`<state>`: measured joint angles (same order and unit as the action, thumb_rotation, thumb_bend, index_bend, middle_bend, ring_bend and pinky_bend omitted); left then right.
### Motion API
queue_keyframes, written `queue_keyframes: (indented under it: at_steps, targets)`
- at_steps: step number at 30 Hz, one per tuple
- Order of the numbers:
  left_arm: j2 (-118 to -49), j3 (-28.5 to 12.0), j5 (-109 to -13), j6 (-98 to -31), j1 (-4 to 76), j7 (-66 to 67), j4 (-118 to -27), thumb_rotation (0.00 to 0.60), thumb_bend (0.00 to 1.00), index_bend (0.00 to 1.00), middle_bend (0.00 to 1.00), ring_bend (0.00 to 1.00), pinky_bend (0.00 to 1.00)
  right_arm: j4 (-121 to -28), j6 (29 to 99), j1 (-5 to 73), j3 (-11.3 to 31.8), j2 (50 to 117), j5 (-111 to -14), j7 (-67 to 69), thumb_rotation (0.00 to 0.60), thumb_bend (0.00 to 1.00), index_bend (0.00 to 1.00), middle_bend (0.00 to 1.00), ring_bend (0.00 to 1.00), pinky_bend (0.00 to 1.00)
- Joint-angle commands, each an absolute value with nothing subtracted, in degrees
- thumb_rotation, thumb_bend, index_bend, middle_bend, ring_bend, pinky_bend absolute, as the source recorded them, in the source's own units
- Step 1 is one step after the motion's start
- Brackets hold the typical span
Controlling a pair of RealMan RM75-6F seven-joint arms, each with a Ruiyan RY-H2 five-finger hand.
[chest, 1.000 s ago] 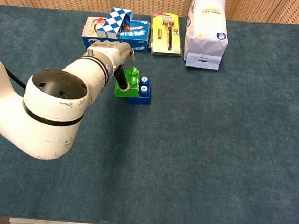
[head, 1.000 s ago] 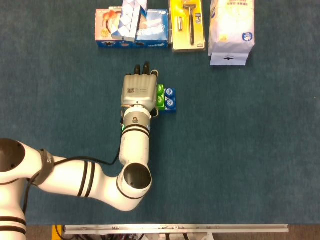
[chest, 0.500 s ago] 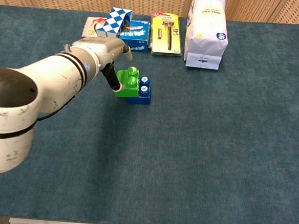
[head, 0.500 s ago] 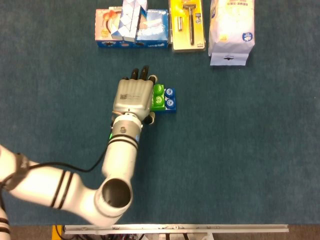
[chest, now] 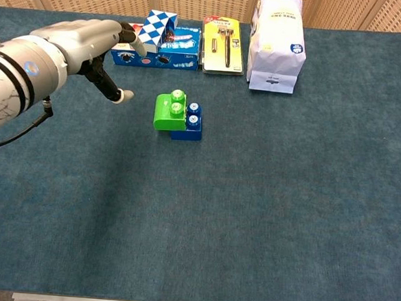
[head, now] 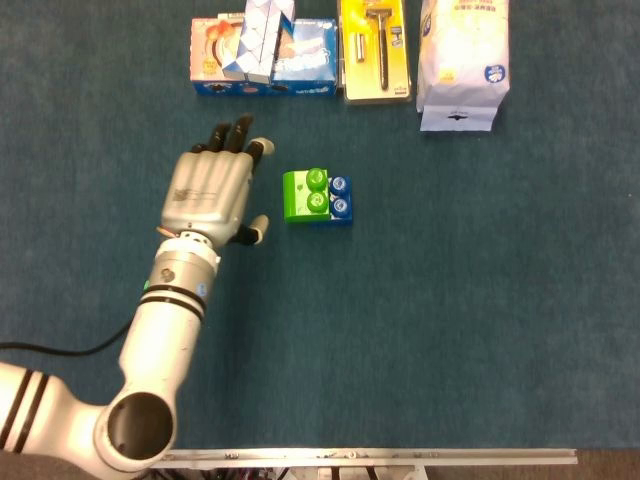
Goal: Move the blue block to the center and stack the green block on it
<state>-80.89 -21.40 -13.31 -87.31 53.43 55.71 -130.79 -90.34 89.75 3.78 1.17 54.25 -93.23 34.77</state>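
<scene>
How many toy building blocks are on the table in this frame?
2. The green block sits on the left part of the blue block, near the table's middle, right of the open left hand. Neither view shows any others; nothing appears to hide more.

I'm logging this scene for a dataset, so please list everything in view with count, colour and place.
green block: one, green, near the table's middle, stacked on the blue block but offset to its left side.
blue block: one, blue, under the green block, two studs uncovered.
tissue boxes: a cluster, blue and white, far edge, left.
razor pack: one, yellow card, far edge, middle.
white bag: one, white with blue print, far edge, right.
table cloth: one, dark blue, covering the table.
left robot hand: one, grey with dark fingertips, left of the blocks, apart from them, fingers spread, holding nothing.
right robot hand: not in view.
</scene>
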Motion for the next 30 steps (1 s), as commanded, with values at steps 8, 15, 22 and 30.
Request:
queue_keyframes:
  at_steps: [8,15,22,30]
  targets:
    - [-75.2,-6.4,-43.7,-80.3,46.2,47.8,-126.0,0.600,0.29,0.18,0.03,0.00,0.20,-90.6,88.7,4.2,1.2,54.4,-92.8,34.0,0.600,0.09,0.32,0.13,0.00,0.05]
    - [-74.3,-1.0,-59.2,-77.6,42.9,41.2,-119.6,0.600,0.29,0.18,0.02,0.00,0.20,-90.8,88.4,4.3,1.3,54.4,-92.6,33.8,0.600,0.09,0.32,0.13,0.00,0.05]
    - [-72.0,2.6,-73.1,-75.1,40.6,34.3,-112.5,0.600,0.29,0.18,0.02,0.00,0.20,-90.6,88.5,4.3,1.4,54.4,-92.4,34.0,0.600,0.09,0.32,0.13,0.00,0.05]
    - [-69.7,4.9,-85.5,-77.4,37.0,26.2,-106.5,0.600,0.29,0.19,0.02,0.00,0.20,-90.9,87.9,4.5,1.4,54.6,-92.3,32.9,0.600,0.09,0.32,0.13,0.00,0.05]
